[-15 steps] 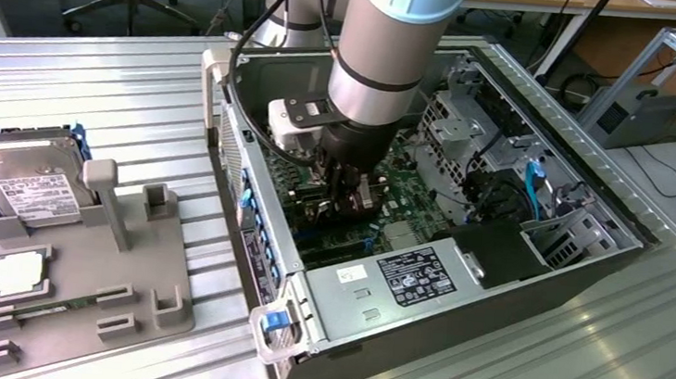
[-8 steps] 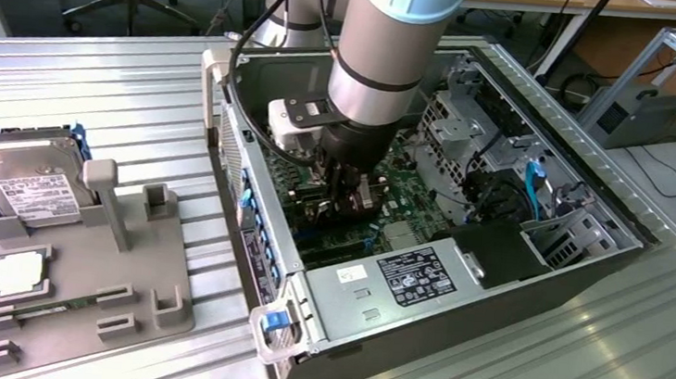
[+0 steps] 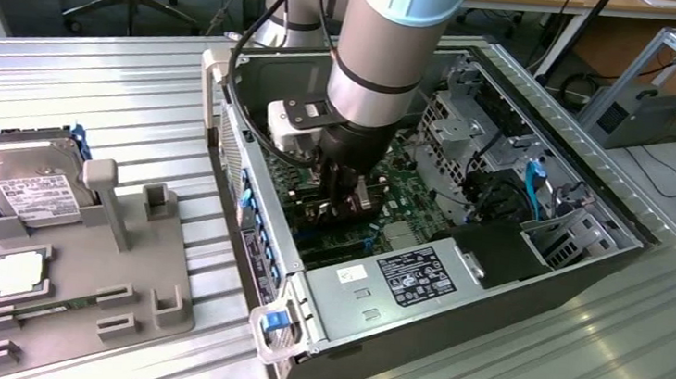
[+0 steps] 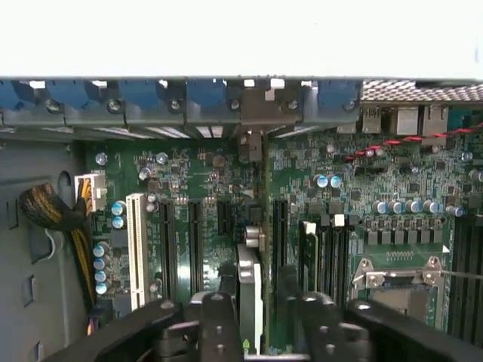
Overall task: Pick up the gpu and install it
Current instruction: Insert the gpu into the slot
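Wrist view: my gripper (image 4: 253, 332) fingers (image 4: 215, 328) straddle gpu (image 4: 250, 290), card edge-on, upright in motherboard (image 4: 204, 181) slot, long axis running away toward rear brackets. Cannot tell if fingers clenched or released.

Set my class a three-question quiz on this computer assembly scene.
1. True or false: the hard drive stands in the grey holder, outside the computer case.
2. Where is the gripper? A over the hard drive; B inside the case, over the motherboard; C beside the grey holder.
3. Which card stands on edge by the gripper?
Key: 1 true; 2 B; 3 the gpu.
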`<control>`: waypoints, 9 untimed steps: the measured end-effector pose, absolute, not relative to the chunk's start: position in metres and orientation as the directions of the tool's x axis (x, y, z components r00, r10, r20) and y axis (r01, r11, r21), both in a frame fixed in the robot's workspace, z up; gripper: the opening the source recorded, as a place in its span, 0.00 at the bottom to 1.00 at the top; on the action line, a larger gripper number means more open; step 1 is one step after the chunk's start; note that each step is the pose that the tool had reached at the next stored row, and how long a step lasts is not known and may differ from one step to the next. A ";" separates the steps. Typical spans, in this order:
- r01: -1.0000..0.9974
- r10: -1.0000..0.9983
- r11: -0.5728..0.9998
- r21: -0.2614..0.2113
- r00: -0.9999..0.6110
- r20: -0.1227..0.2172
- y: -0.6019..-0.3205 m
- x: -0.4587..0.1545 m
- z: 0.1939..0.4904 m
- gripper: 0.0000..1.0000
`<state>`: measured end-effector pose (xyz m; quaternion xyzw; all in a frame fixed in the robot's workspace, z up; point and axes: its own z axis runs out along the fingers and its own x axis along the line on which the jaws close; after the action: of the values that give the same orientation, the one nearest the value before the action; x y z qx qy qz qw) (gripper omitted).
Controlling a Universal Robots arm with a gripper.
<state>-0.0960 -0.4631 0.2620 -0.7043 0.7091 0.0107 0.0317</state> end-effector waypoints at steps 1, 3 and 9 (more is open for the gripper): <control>-1.000 -0.998 0.008 -0.030 -0.006 -0.060 -0.463 -0.096 0.262 0.45; -1.000 -0.998 0.008 -0.030 -0.006 -0.060 -0.463 -0.096 0.262 0.52; -1.000 -0.998 0.008 -0.029 -0.006 -0.060 -0.463 -0.096 0.262 0.58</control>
<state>-0.0961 -0.4631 0.2622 -0.7043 0.7091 0.0107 0.0317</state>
